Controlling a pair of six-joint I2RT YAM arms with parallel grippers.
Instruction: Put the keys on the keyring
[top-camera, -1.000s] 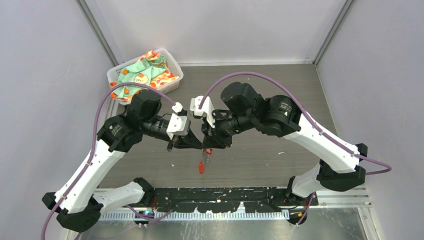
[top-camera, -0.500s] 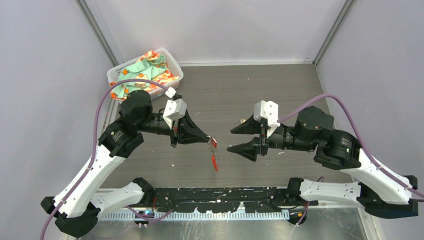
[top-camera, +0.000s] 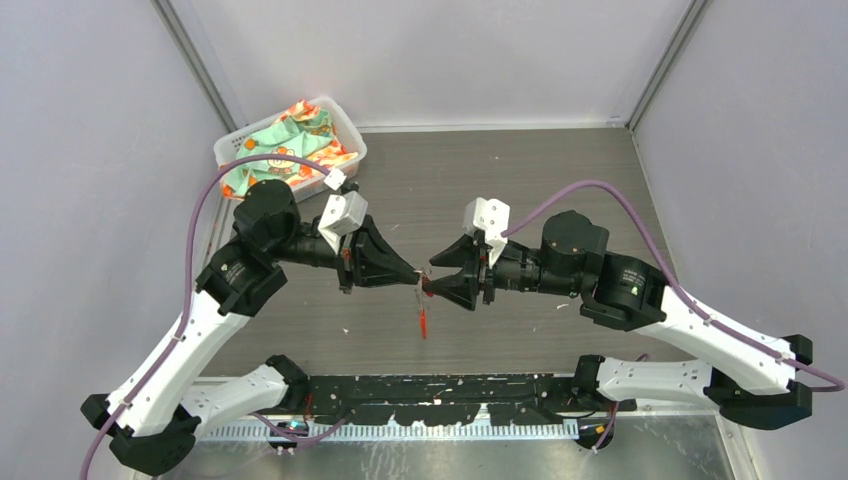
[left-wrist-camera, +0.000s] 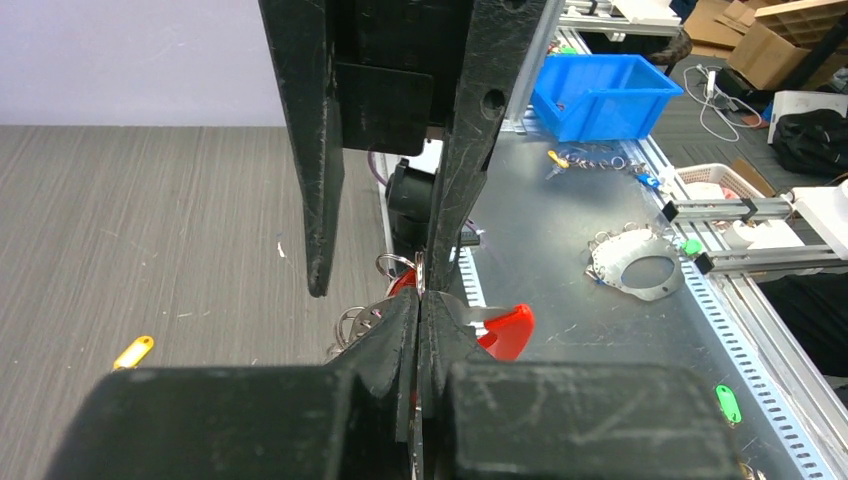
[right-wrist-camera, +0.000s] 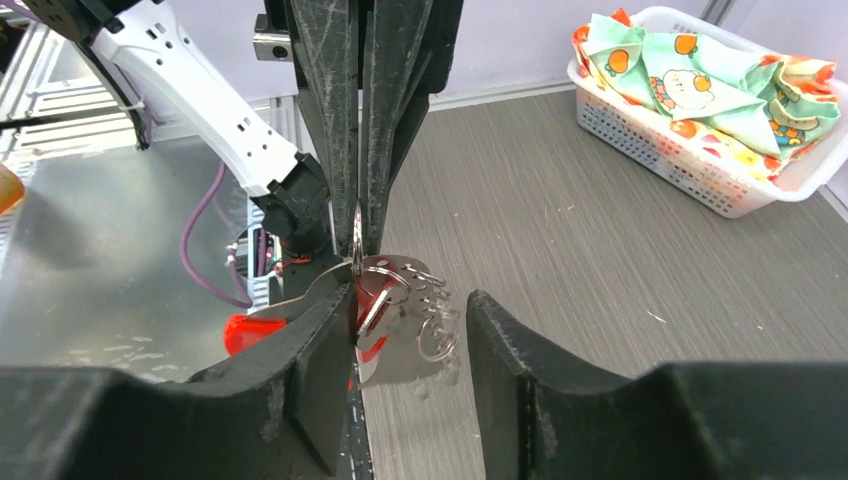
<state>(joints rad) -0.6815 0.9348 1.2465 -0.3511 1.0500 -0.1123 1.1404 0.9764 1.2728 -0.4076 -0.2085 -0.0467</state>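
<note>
Top external view: both arms meet at mid-frame above the counter (top-camera: 560, 180). The left end effector (top-camera: 416, 278) is fully closed, its fingertips pinched on the keyring (top-camera: 424, 285), which it holds clear of the counter. A red tag (top-camera: 423, 322) hangs straight down from the ring, just below the two end effectors.

Right wrist view: the right end effector (right-wrist-camera: 410, 340) stands partly open, one finger on each side of the keyring (right-wrist-camera: 400, 290). The silver rings and metal pieces lie in the gap. The finger at lower left is touching or nearly touching them; the other is apart. No grip is made.

Left wrist view: the closed fingers (left-wrist-camera: 400, 340) clamp a thin metal ring. A yellow-tagged key (left-wrist-camera: 133, 351) lies flat on the counter at lower left, well apart.

A white basket (top-camera: 235, 150) of patterned cloth (top-camera: 290, 140) sits at upper left in the top view.
</note>
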